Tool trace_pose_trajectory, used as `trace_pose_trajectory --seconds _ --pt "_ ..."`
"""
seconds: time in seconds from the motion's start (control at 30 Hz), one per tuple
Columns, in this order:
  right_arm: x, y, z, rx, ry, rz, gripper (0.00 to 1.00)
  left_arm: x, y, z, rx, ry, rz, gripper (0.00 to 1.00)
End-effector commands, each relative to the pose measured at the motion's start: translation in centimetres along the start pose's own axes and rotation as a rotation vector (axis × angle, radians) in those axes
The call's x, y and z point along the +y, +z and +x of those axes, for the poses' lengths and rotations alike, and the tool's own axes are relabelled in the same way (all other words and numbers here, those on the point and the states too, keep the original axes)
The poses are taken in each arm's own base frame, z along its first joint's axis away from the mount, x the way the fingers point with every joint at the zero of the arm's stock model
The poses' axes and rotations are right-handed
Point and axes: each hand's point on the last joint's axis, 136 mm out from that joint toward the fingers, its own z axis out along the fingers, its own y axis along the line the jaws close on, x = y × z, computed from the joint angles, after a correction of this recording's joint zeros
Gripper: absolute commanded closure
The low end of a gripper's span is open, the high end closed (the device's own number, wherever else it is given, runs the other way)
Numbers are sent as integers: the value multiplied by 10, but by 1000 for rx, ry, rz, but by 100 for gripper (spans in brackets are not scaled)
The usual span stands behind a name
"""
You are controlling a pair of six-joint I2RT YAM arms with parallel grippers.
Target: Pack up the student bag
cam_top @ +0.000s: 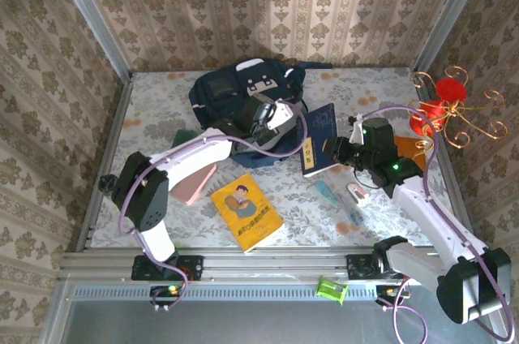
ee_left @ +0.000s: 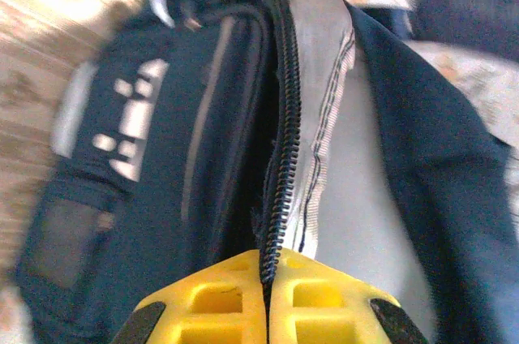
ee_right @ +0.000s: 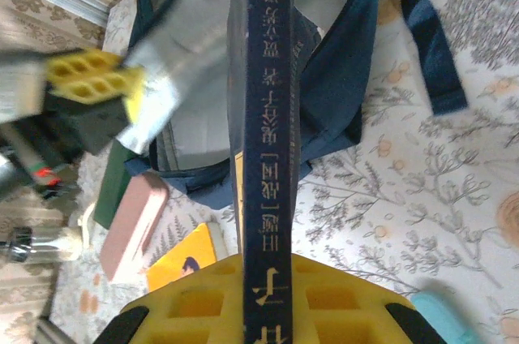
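While student bag (cam_top: 235,88) lies open at far middle of surface (cam_top: 154,117), left gripper (ee_left: 266,273) jaws clenched on zip edge (ee_left: 280,157), lifting mouth wide. Right gripper (ee_right: 263,287) jaws grasping dark blue book (ee_right: 261,133), thin side facing mouth. Risks: zip edge thin, could slip out, mouth flops shut. Book corner could catch rim, push bag away. Book could twist in grip.

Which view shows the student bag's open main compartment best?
Right wrist: it looks into the student bag, grey lining exposed. Left wrist shows its zip edge pinched in the left gripper. Top external: bag partly under the left arm.
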Motion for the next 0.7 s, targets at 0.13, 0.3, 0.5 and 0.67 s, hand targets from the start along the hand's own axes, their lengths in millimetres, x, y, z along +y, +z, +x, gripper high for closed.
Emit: trace_pose_trajectory --seconds 0.13,0.3,0.5,0.67 --pt "27 25 5 73 126 -149 100 82 -50 -53 -147 201 -393 100" --pt "50 48 4 103 138 -189 100 96 -53 -62 -146 324 -493 100" --pt "58 91 1 112 245 -204 100 98 -56 -68 -175 299 -469 100" --pt "72 131 -11 98 328 -235 100 97 -57 -68 -197 256 -451 100"
